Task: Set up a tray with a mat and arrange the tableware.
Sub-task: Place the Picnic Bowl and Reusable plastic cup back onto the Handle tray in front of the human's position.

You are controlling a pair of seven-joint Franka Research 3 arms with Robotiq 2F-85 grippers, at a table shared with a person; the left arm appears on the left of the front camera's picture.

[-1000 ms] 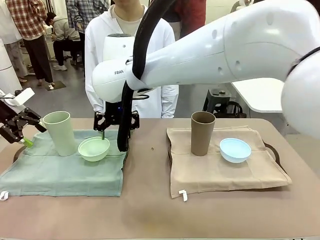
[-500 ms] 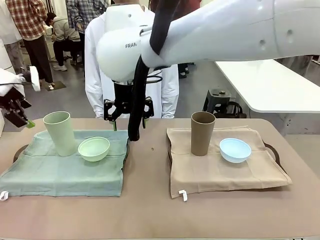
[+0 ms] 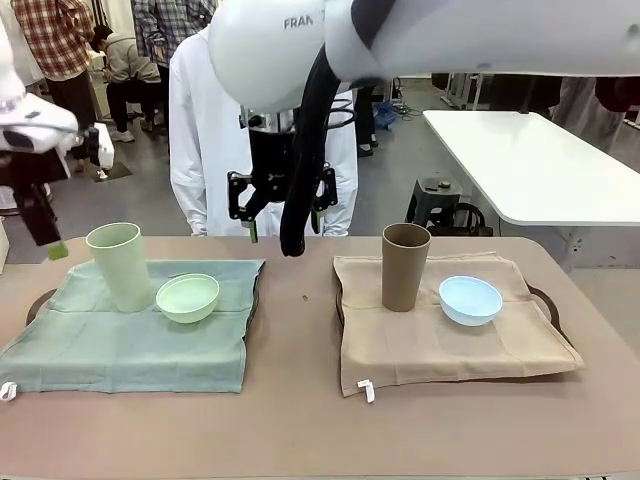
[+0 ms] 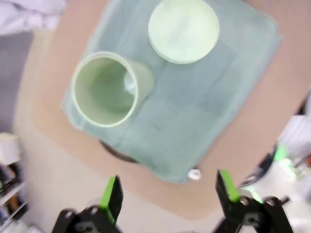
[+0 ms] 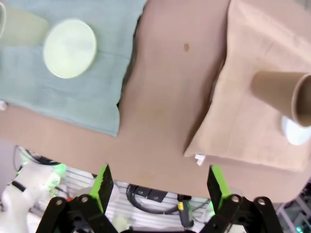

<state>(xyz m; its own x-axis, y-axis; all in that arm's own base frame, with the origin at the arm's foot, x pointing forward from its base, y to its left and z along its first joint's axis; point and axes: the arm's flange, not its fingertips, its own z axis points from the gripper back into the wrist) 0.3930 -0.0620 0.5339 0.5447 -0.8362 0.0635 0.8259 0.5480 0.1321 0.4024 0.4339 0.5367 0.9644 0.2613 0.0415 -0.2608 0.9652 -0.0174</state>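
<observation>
Front view: "FRA" on right arm [image 3: 300,40]

Two trays sit side by side on the tabletop [image 3: 300,400], each with a mat over it. On the left mat [image 3: 130,335] a cup [image 3: 119,265] stands at the back left, with a bowl [image 3: 187,297] just beside it to the right. On the right mat [image 3: 450,340] another cup [image 3: 405,265] stands near the back, its bowl [image 3: 470,299] just to the right. A person [image 3: 215,130] stands behind the far edge, between the two setups.
</observation>
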